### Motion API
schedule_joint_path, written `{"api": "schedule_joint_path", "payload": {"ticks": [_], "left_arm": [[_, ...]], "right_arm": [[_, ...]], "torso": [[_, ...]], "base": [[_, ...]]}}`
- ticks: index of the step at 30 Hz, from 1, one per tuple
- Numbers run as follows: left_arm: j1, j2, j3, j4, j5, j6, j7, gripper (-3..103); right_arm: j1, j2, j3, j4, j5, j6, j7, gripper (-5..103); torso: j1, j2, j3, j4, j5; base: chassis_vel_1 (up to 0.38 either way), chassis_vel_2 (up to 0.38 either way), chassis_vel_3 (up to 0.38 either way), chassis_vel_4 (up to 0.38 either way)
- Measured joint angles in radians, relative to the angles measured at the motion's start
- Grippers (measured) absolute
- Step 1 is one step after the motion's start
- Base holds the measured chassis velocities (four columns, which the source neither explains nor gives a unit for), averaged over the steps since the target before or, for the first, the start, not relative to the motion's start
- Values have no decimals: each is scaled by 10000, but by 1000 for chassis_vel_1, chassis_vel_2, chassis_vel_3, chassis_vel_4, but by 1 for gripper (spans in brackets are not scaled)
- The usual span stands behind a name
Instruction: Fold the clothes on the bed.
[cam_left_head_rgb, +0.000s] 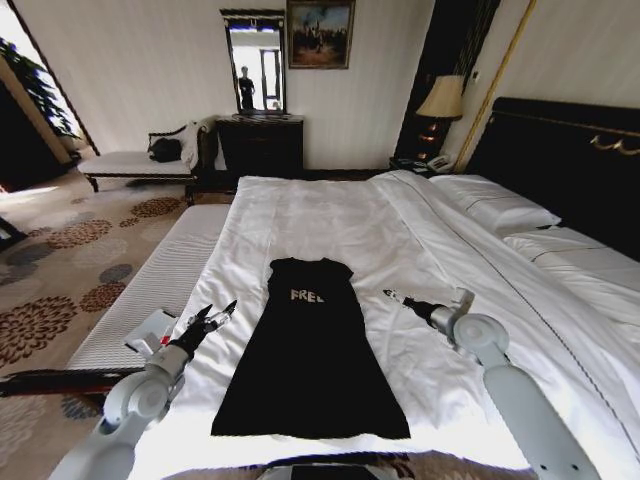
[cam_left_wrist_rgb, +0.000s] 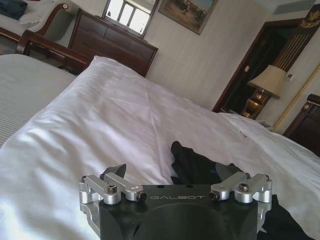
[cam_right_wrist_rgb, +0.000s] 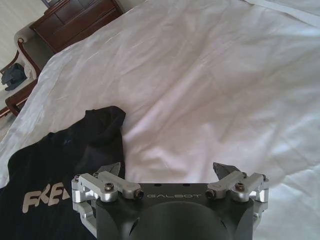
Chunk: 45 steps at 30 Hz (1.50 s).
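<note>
White bed (cam_left_head_rgb: 330, 215), black clothes (cam_left_head_rgb: 308, 350) flat, lettering up. Left gripper (cam_left_head_rgb: 214, 318) and right gripper (cam_left_head_rgb: 395, 296) flank it, both fingers spread wide, holding nothing.

Grey-white arms, black end effector (cam_left_wrist_rgb: 175, 176) marked GALBOT, silver screwed links.

**Garment flat on the bed, a gripper on each side**

The long black soft-fabric garment with white lettering (cam_left_head_rgb: 310, 350) lies flat on the wide white-sheeted bed (cam_left_head_rgb: 330, 215), chest end toward the far edge. The left gripper (cam_left_head_rgb: 212, 318) sits just beside its left edge, jaws apart; the right gripper (cam_left_head_rgb: 396, 297) sits to its right, jaws apart. White pillows (cam_left_head_rgb: 495, 205) lie far right, against the tall dark headboard (cam_left_head_rgb: 560, 160).
</note>
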Motion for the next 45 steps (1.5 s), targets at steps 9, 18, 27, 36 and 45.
{"api": "schedule_joint_path", "payload": {"ticks": [9,18,27,36,45], "left_arm": [[-3270,-160,2073,2512,775,-30,5,100],[-4966,-601,3850,4601,1595,-246,5,97],[-5531,-934,4736,5265,2550,-320,5,85],[-5971,-1248,5167,5977,2666,-357,3,64],[-6462,-1553,5465,6681,2664,-373,3,63]], "right_arm": [[-1498,143,1184,699,-227,-76,-286,100],[-1823,202,1558,860,-237,-87,-306,100],[-1721,263,1429,580,-334,-106,-319,100],[-1577,254,1220,336,-391,-111,-342,100],[-1512,213,1170,185,-367,-118,-361,100]], "torso": [[0,0,0,-6,0],[1,-1,1,-3,-3],[1,0,1,-2,-1],[1,1,1,-5,-1],[1,2,1,-6,-2]], "base": [[0,0,0,0],[0,0,0,0],[0,0,0,0],[0,0,0,0],[0,0,0,0]]}}
